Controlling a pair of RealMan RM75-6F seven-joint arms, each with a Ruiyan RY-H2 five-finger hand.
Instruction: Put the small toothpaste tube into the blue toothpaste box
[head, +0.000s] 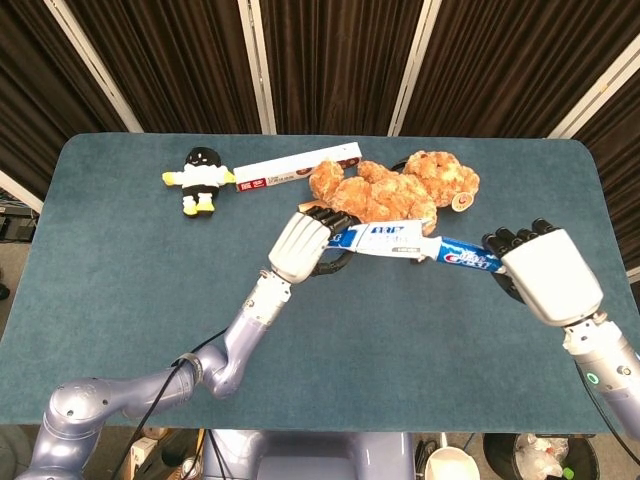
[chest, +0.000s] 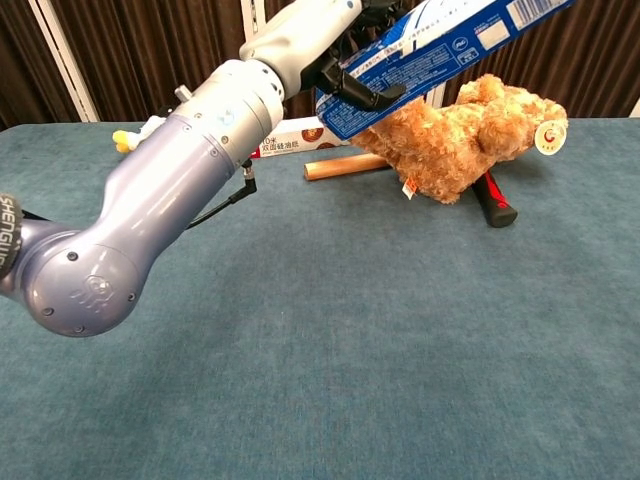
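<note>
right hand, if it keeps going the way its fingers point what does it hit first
The right hand points left along the toothpaste tube it holds, so the tube's cap end would go further into the open end of the blue box held by the left hand.

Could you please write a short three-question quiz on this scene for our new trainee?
1. True or false: the left robot hand holds the blue toothpaste box up off the table.
2. Multiple choice: the small toothpaste tube is held by (A) the left robot hand, (B) the right robot hand, (C) neither.
3. Which soft toy lies just behind the box in the head view?

Key
1. True; the chest view shows it raised and tilted.
2. B
3. The brown teddy bear; the small panda-like figure lies far to the left.
</note>
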